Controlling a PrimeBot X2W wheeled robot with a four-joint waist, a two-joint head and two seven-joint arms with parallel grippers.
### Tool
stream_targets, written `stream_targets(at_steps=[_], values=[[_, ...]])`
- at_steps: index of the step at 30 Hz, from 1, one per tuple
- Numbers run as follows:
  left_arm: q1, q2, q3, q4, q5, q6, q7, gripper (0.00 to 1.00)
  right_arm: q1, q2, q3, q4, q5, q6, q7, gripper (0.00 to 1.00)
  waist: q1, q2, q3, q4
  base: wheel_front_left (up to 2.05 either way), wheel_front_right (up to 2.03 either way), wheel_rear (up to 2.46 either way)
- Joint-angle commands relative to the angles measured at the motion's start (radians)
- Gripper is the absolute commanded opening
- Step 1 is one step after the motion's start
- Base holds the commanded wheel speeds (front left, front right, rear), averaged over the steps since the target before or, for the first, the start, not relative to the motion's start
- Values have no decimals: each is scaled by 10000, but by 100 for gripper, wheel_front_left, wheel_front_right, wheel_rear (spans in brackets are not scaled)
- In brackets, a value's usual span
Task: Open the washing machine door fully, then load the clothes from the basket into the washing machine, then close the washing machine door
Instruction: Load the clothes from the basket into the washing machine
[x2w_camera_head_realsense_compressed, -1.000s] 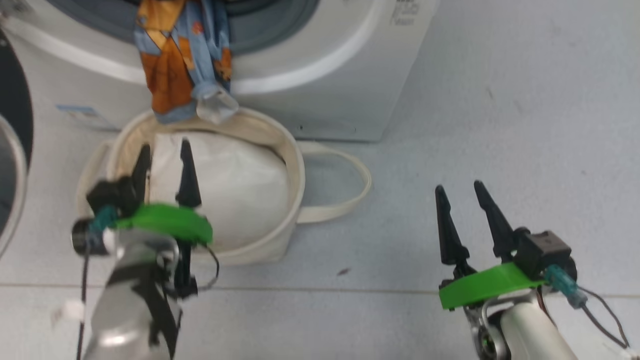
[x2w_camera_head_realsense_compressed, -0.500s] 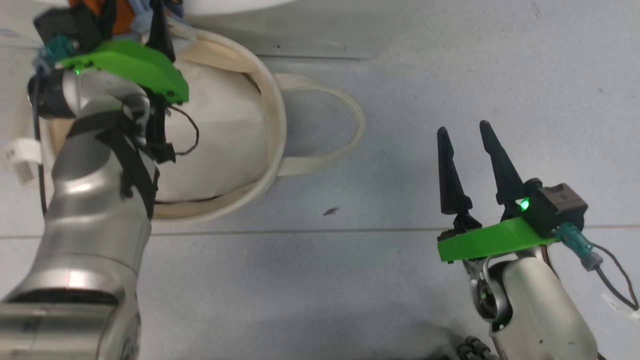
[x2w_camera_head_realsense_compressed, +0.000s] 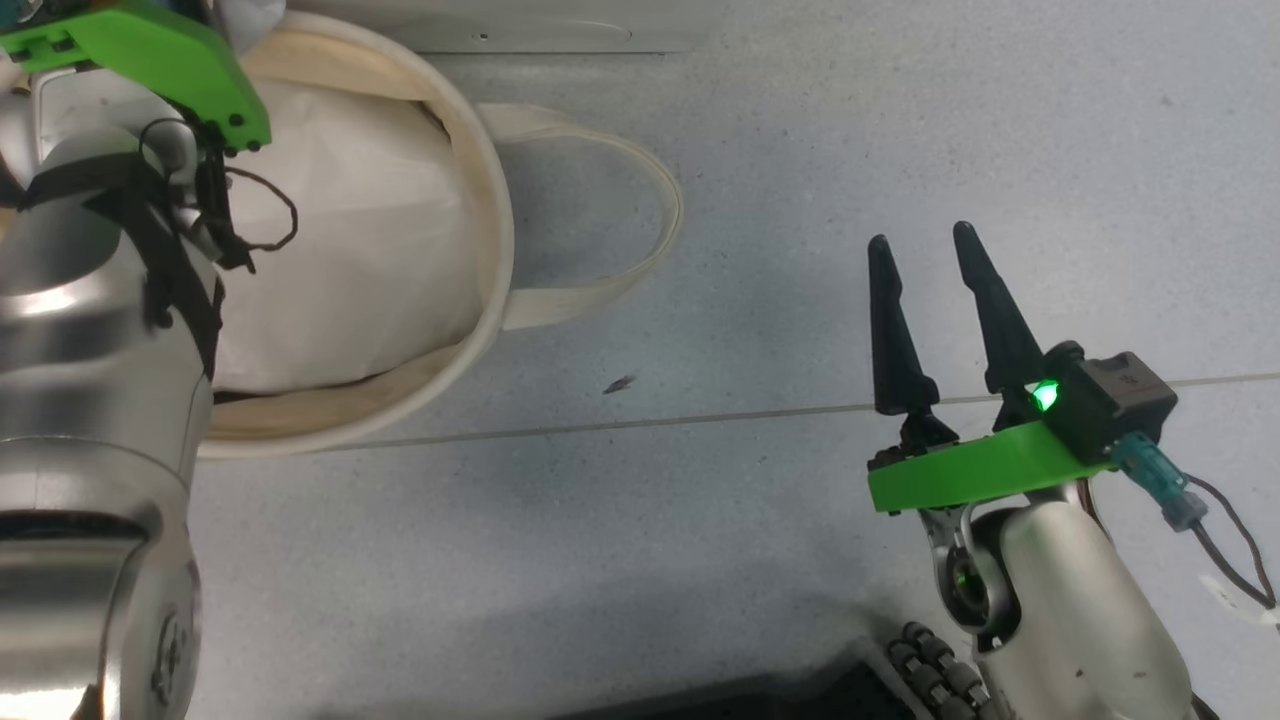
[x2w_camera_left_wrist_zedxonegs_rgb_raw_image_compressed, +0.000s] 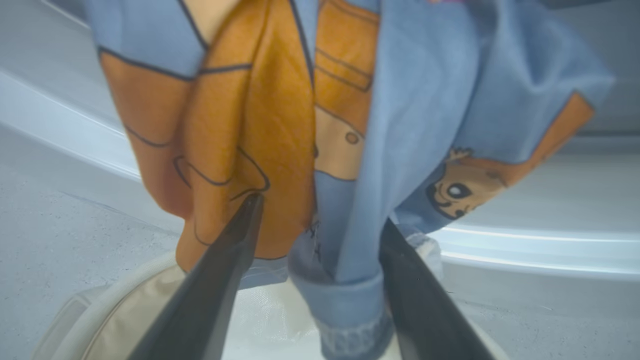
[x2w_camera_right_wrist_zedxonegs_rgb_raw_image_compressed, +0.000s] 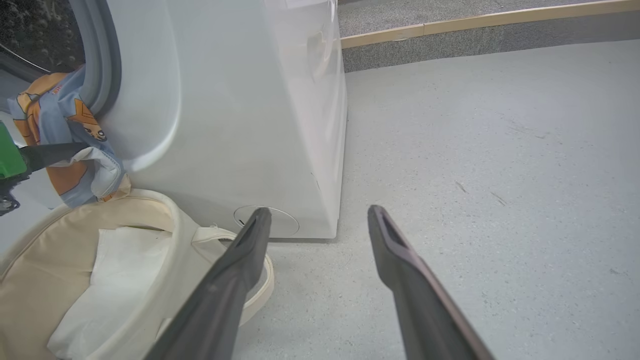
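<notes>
Blue clothes (x2w_camera_left_wrist_zedxonegs_rgb_raw_image_compressed: 390, 100) printed with orange figures hang out of the washing machine (x2w_camera_right_wrist_zedxonegs_rgb_raw_image_compressed: 250, 100) opening, down over the basket (x2w_camera_left_wrist_zedxonegs_rgb_raw_image_compressed: 125, 310). My left gripper (x2w_camera_left_wrist_zedxonegs_rgb_raw_image_compressed: 321, 210) is open, with the lower folds of the hanging fabric between its fingers. In the right wrist view one left finger (x2w_camera_right_wrist_zedxonegs_rgb_raw_image_compressed: 50, 152) touches the clothes (x2w_camera_right_wrist_zedxonegs_rgb_raw_image_compressed: 60, 115) from the side. The cream basket (x2w_camera_head_realsense_compressed: 497, 230) stands in front of the washer with a plain white bundle (x2w_camera_head_realsense_compressed: 350, 250) inside. My right gripper (x2w_camera_head_realsense_compressed: 921, 236) hovers open and empty over the floor, right of the basket. The washing machine door is out of view.
My left forearm (x2w_camera_head_realsense_compressed: 90, 330) covers the basket's left side. One long basket handle (x2w_camera_head_realsense_compressed: 640, 250) lies on the grey floor toward my right gripper (x2w_camera_right_wrist_zedxonegs_rgb_raw_image_compressed: 319, 211). A raised kerb (x2w_camera_right_wrist_zedxonegs_rgb_raw_image_compressed: 475, 22) runs behind the washer.
The head camera has tilted down, so the washer has slid out of the top. My left gripper has moved forward from above the white bundle to the hanging clothes. The right arm has barely moved.
</notes>
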Motion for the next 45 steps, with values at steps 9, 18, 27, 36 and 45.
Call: stream_targets(at_steps=[9,18,27,36,45], values=[[-524,500,206,-81,-374,-164,-341,100,61,24,418,-329,-189,0,-49,100,0,0,353,24,0,0,0],[-596,444,342,-61,-693,-526,-834,0,127,24,421,-344,-271,0,-49,100,0,0,340,152,0,0,0],[-453,479,337,-1447,-627,-937,-1097,0,106,24,402,-422,-283,0,-49,100,0,0,109,407,0,0,0],[692,279,752,-5664,48,-1181,-1102,0,110,24,594,-395,-88,0,-49,100,0,0,-210,396,0,0,0],[-148,94,912,-7048,875,-1340,-1103,0,-10,24,646,-475,57,0,-49,100,0,0,346,55,0,0,0]])
